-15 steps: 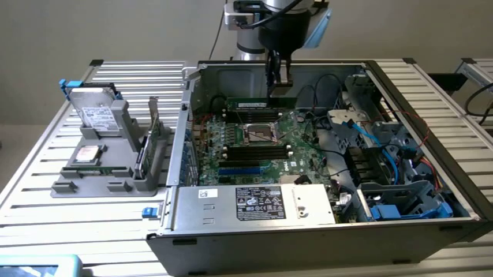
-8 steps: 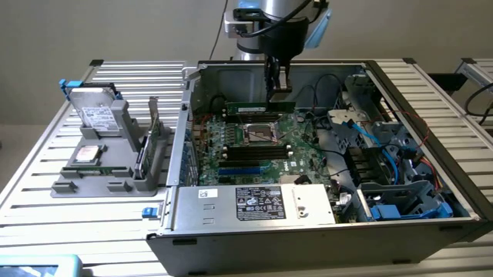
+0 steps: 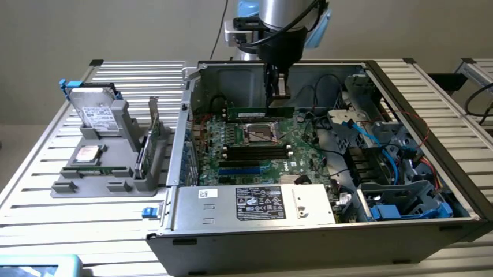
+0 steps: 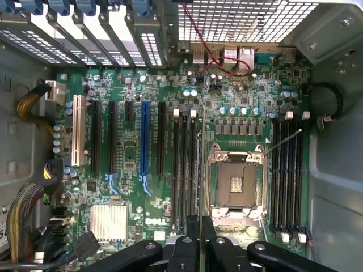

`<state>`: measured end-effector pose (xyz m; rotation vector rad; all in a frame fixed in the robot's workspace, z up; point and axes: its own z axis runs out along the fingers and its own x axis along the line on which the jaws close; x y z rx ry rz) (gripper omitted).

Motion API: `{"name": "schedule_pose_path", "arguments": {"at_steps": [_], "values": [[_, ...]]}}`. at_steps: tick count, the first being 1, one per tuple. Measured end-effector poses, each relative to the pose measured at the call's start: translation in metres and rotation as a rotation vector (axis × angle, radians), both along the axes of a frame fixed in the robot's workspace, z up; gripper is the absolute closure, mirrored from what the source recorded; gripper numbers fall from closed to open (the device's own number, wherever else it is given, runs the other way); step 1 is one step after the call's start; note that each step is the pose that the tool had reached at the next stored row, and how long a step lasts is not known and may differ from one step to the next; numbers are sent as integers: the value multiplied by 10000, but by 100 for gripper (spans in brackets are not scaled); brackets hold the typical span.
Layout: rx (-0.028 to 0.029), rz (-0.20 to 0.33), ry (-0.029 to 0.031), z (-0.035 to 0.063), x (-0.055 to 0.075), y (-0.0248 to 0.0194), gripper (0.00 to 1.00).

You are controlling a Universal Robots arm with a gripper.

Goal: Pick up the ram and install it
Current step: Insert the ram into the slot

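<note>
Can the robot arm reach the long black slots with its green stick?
Probably yes. The end effector holds the ram above the motherboard, and nothing covers the slots.

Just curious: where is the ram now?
In the exterior view, the ram is held by the fingers inside the computer case, hovering over the motherboard beside the processor socket.

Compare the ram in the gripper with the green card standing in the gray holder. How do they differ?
Place: the ram hangs in the gripper over the motherboard inside the case; the card stands in the gray holder outside it. Pose: the ram's long edge lies level; the card is upright. Both are green circuit boards.
</note>
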<state>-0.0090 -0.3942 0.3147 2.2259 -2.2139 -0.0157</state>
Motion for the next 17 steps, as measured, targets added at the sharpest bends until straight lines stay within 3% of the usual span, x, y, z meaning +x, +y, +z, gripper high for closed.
{"name": "schedule_pose_path", "arguments": {"at_steps": [6,11,17], "values": [[-90,-1,1,-76,0,-2,86],[-229,-1,1,-124,0,-6,86],[-234,-2,0,-218,0,-8,86]]}}
